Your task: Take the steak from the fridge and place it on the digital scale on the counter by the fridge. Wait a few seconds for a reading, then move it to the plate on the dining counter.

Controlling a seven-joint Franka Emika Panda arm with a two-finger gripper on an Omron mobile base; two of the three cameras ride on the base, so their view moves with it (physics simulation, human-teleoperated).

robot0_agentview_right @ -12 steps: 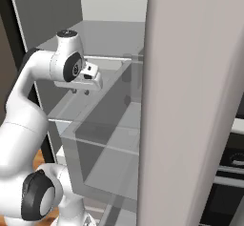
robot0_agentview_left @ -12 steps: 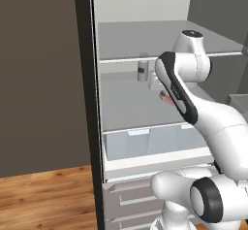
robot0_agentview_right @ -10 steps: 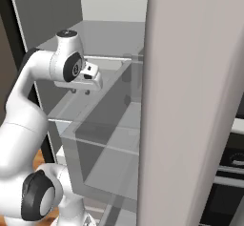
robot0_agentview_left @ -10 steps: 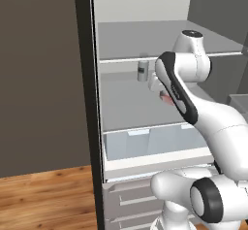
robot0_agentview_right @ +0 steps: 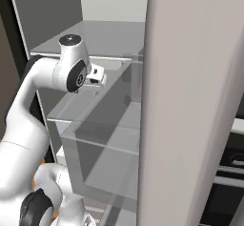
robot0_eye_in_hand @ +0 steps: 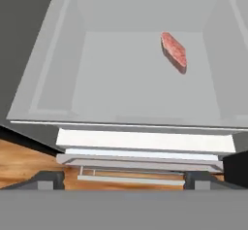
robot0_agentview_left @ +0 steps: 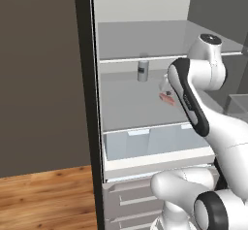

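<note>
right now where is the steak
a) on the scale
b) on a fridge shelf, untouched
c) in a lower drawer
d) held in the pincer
b: the steak lies flat on the fridge shelf, well ahead of the open pincer, with nothing touching it.

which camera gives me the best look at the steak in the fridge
The hand view: the steak lies whole and unobstructed on the fridge shelf. The left base view shows a small piece beside the arm; the right base view doesn't make it out.

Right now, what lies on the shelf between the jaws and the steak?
Nothing. In the hand view, only bare grey shelf lies between the open jaws and the steak.
</note>
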